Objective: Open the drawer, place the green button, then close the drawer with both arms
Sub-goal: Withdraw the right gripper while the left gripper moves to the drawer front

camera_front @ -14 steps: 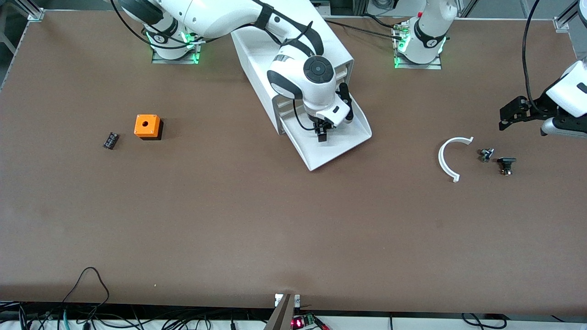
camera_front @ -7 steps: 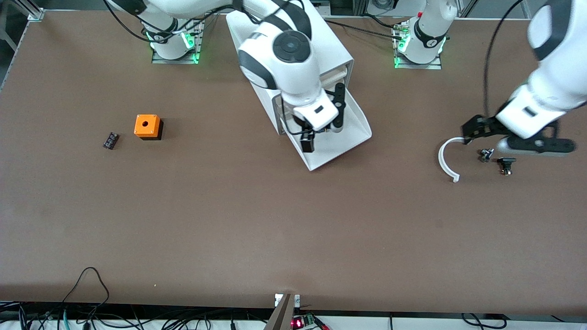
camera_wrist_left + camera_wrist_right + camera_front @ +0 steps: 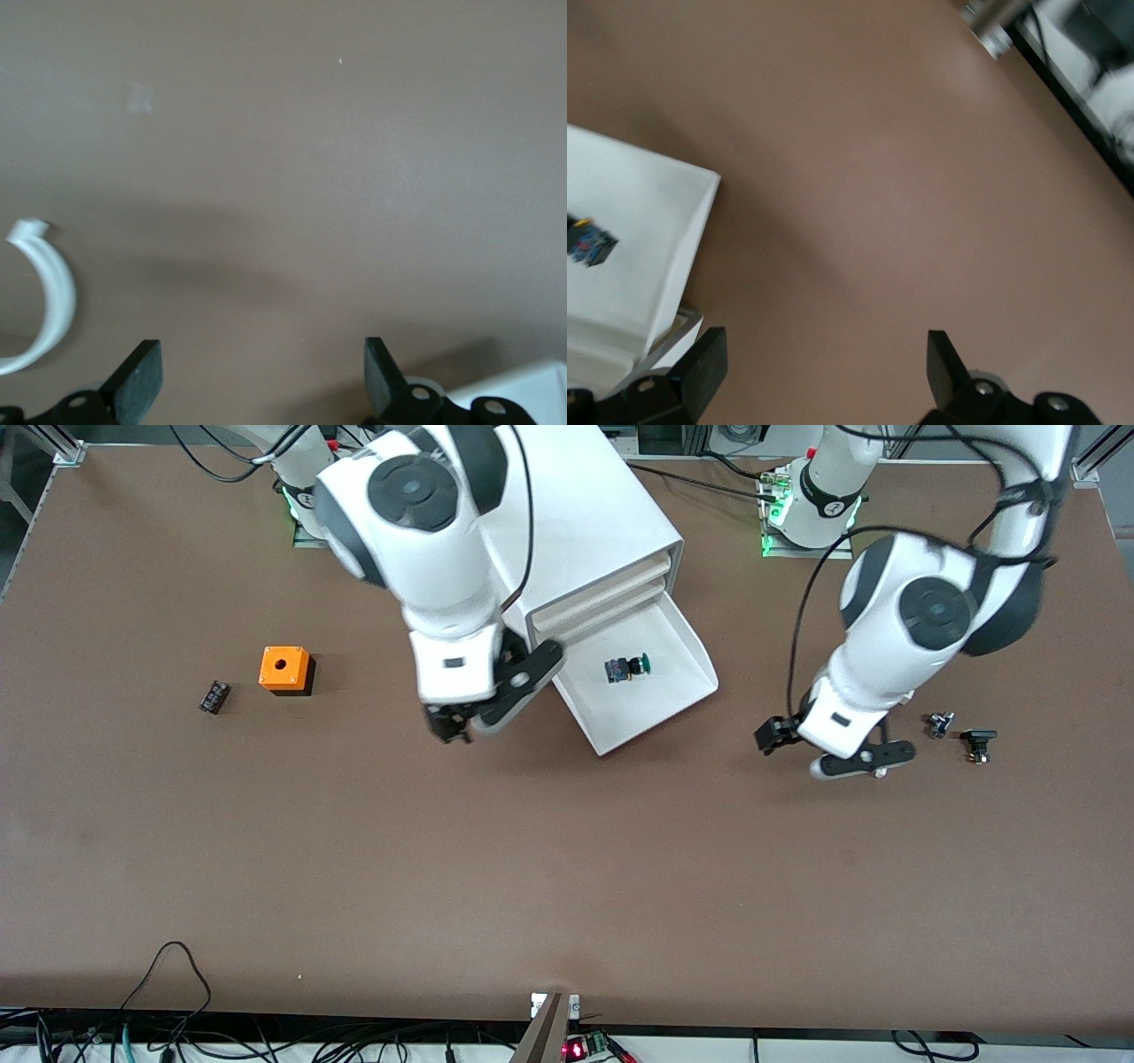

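Observation:
The bottom drawer (image 3: pixel 620 713) of the white cabinet (image 3: pixel 585 522) is pulled out. The green-capped button (image 3: pixel 626 667) lies on its side in the drawer, free of both grippers. It also shows in the right wrist view (image 3: pixel 589 243), on the drawer floor (image 3: pixel 638 266). My right gripper (image 3: pixel 448 724) is open and empty over bare table beside the drawer, toward the right arm's end; its fingers (image 3: pixel 700 367) stand wide apart. My left gripper (image 3: pixel 772 737) is open and empty over the table toward the left arm's end of the drawer. Its fingers (image 3: pixel 142 381) are wide apart, and a drawer corner (image 3: pixel 523 390) shows by them.
An orange cube with a hole (image 3: pixel 285 670) and a small black part (image 3: pixel 213 696) lie toward the right arm's end. Two small dark parts (image 3: pixel 939 724) (image 3: pixel 978 744) lie toward the left arm's end. A white curved strip (image 3: pixel 49 301) lies under the left hand.
The right gripper let go of the button in the drawer, rose and moved off toward the right arm's end. The left arm swung in from the table's end toward the drawer.

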